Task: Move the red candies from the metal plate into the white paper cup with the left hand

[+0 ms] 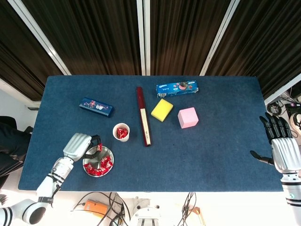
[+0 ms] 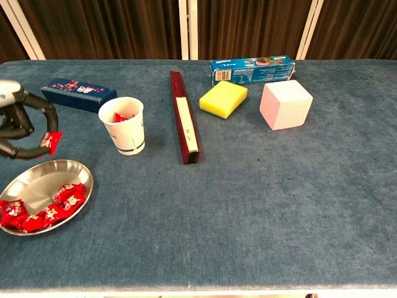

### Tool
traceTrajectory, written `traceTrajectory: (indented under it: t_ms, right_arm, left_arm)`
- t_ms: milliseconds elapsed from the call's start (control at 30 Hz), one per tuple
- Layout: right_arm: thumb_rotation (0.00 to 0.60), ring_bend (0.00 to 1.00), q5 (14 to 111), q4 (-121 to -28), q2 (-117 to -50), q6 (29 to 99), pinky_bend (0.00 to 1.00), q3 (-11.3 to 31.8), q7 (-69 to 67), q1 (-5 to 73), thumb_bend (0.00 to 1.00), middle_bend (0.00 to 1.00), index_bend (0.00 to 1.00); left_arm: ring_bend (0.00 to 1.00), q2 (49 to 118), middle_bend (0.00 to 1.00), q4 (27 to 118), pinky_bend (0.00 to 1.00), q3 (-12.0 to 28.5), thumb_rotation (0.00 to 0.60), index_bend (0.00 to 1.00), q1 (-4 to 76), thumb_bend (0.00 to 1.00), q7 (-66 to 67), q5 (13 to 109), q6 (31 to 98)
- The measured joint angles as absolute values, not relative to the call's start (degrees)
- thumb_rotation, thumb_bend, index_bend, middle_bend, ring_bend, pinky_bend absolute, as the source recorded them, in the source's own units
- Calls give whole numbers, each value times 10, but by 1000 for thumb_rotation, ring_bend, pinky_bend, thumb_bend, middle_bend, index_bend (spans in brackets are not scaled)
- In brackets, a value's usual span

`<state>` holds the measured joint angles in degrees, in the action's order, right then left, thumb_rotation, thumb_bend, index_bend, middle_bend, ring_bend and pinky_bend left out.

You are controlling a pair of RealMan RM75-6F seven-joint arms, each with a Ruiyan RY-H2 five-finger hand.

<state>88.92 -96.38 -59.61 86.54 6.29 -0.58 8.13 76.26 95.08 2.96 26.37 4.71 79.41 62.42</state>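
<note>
My left hand [image 1: 81, 145] [image 2: 18, 124] is raised above the metal plate [image 1: 89, 158] [image 2: 37, 179], pinching one red candy [image 1: 99, 148] [image 2: 51, 141] between thumb and a finger. Several red candies [image 1: 99, 166] [image 2: 37, 210] lie in the near part of the plate. The white paper cup [image 1: 121, 132] [image 2: 123, 126] stands upright just beyond and to the right of the plate, with red candy [image 1: 122, 133] inside it. The held candy hangs left of the cup, apart from it. My right hand [image 1: 281, 149] rests open at the table's far right edge, empty.
A dark red long box [image 1: 143, 116] [image 2: 183, 117] lies right of the cup. A dark blue box [image 1: 96, 107] [image 2: 78, 94] sits behind the cup. A yellow sponge [image 1: 162, 109], pink cube [image 1: 188, 117] and blue cookie box [image 1: 177, 88] lie farther back right.
</note>
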Motion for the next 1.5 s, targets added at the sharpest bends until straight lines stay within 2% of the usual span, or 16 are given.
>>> traceTrajectory:
  t_ms: [233,433,700,867,1100,1267,1500]
  right_arm:
    - [600,0,886,-961,-595,866,14,62,-9,79,164,62,0]
    - [600,0,880,-955,-596,866,14,62,-15,77,165,63,0]
    - [600,0,878,-951,-597,862,14,62,-18,78,164,63,0]
    - [600,0,880,-952,-598,861,15,63,-17,80,165,64,0]
    - [600,0,884,-955,-597,868,15,64,-15,79,164,64,0]
    - [600,0,886,-953,-599,867,15,63,-19,80,164,64,0]
    - [600,0,892,-956,-599,866,17,63,-15,83,164,64,0]
  left_arm:
    - [866,777,966,946,744,91,600,564,323,361,8,780,592]
    - [861,803,966,919,744,118,565,549,368,335,12,739,544]
    - [862,821,966,900,744,122,561,389,388,181,61,686,526]
    - [862,812,965,919,744,112,524,367,379,153,88,680,552]
    - [863,777,966,963,744,90,520,378,338,152,86,712,617]
    - [863,754,966,985,744,49,522,403,293,155,68,751,656]
    - [863,758,965,982,744,-8,524,405,270,174,60,803,656]
